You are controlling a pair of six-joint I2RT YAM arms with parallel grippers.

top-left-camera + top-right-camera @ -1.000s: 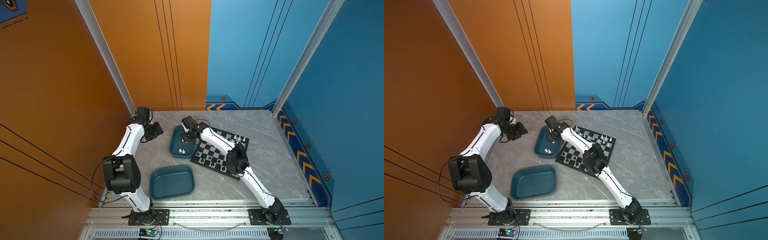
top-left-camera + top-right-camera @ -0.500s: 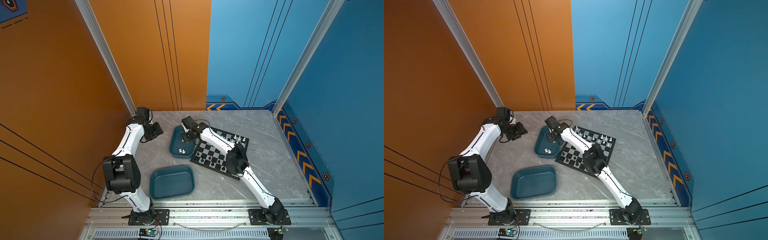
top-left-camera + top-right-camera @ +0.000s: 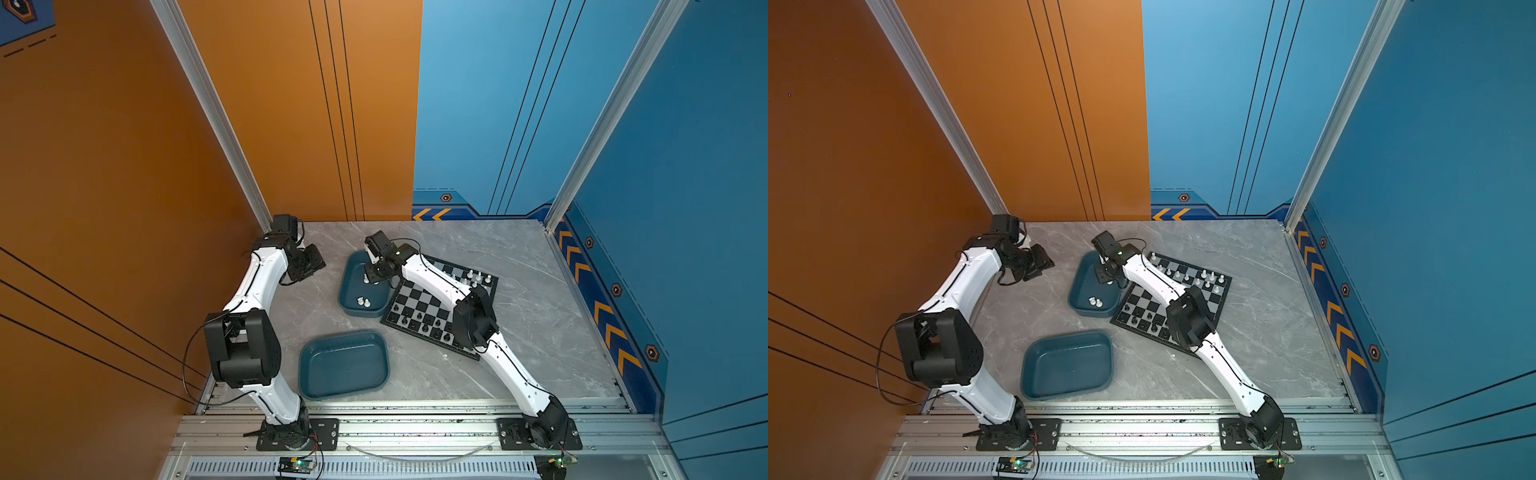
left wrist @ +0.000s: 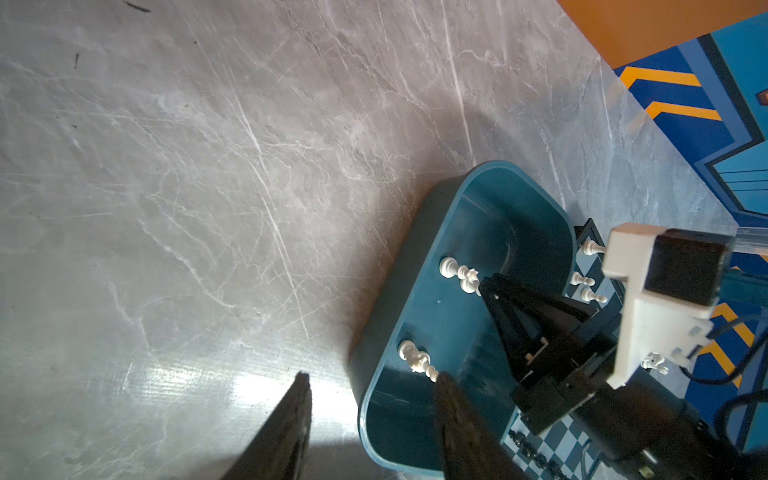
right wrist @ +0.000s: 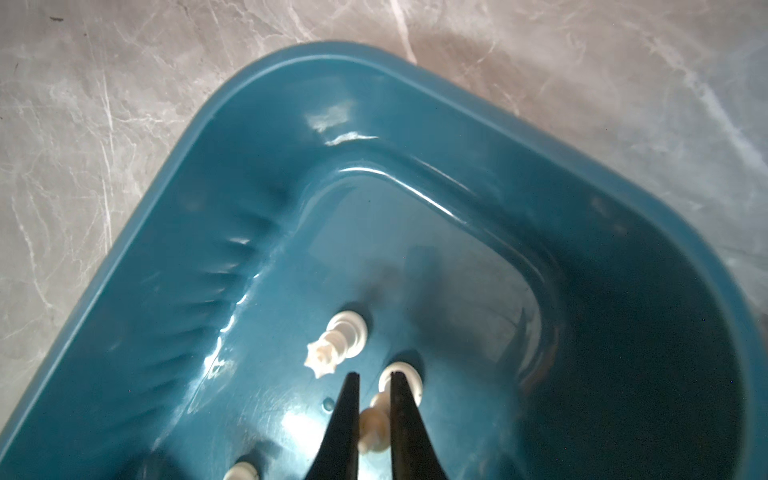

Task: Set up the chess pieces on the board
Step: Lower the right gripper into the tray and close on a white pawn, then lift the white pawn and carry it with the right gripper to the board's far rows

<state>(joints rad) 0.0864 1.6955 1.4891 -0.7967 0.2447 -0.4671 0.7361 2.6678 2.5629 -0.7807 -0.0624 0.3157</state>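
The board (image 3: 420, 297) (image 3: 1143, 306) lies at an angle right of centre, with black chess pieces (image 3: 424, 327) along its near edge and white ones (image 3: 478, 276) at its far edge. Beside it a teal tray (image 3: 345, 291) (image 5: 249, 137) holds loose white pieces (image 3: 363, 302) (image 5: 337, 344). My right gripper (image 3: 369, 279) (image 5: 373, 377) reaches down into this tray and is shut on a white piece (image 5: 373, 428). Over the bare table left of the tray, my left gripper (image 3: 309, 264) (image 4: 372, 376) hangs open with nothing between its fingers.
A second teal tray (image 3: 343, 366) (image 3: 1067, 363) with nothing in it sits near the front edge. The right arm's forearm (image 3: 436, 282) stretches across the board. Orange and blue walls close in the grey marble table (image 3: 532, 299).
The right gripper's fingers have closed on a white piece in the tray. Both arms otherwise stay where they were.
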